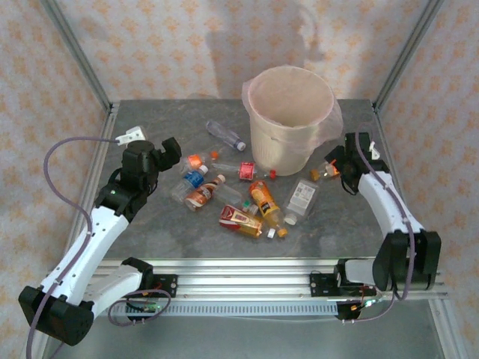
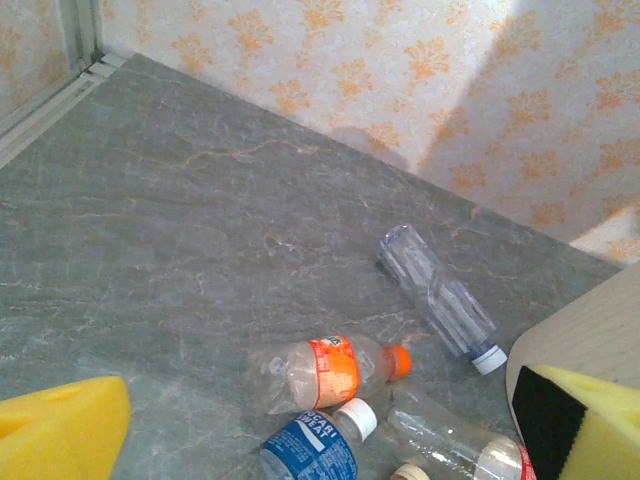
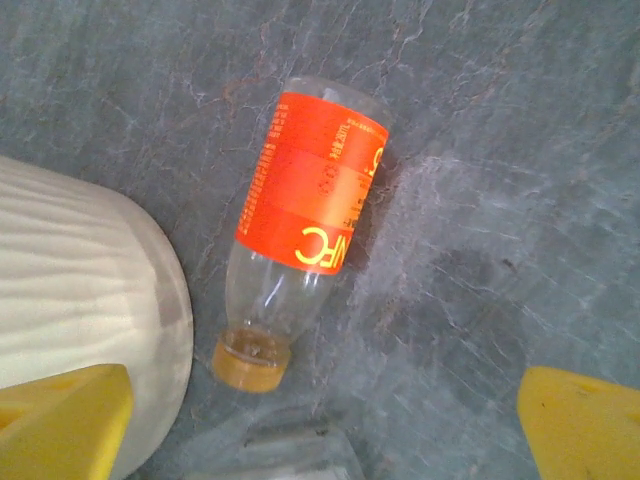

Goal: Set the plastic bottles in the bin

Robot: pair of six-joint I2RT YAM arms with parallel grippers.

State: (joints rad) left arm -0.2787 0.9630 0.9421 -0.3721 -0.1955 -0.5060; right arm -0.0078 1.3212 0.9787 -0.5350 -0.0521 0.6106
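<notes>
1. Top external view. The bin [image 1: 278,149] stands at upper centre on the grey surface [image 1: 150,224]. The plastic bottles [image 1: 247,196] lie scattered below and left of it, and none is seen inside it. The left hand [image 1: 169,152] sits at the left edge of the scatter. The right hand [image 1: 334,161] sits just right of the bin's base.
2. Left wrist view. The left hand [image 2: 325,435] is empty, its yellow pads [image 2: 60,430] wide apart at the lower corners. Between them lie a blue-labelled bottle [image 2: 310,448] and an orange-labelled bottle [image 2: 325,372]. A clear bottle [image 2: 440,300] lies higher, right of centre.
3. Right wrist view. The right hand [image 3: 322,425] is also empty, fingers spread. A red-labelled bottle [image 3: 310,210] lies on its side at centre, cap [image 3: 250,362] toward lower left, just beside the bin wall. Grasping it appears to be the step in hand. Straddle the labelled barrel across its long axis, keep the left pad off the bin, close gently since thin plastic probably buckles, and lift above the rim before crossing.
</notes>
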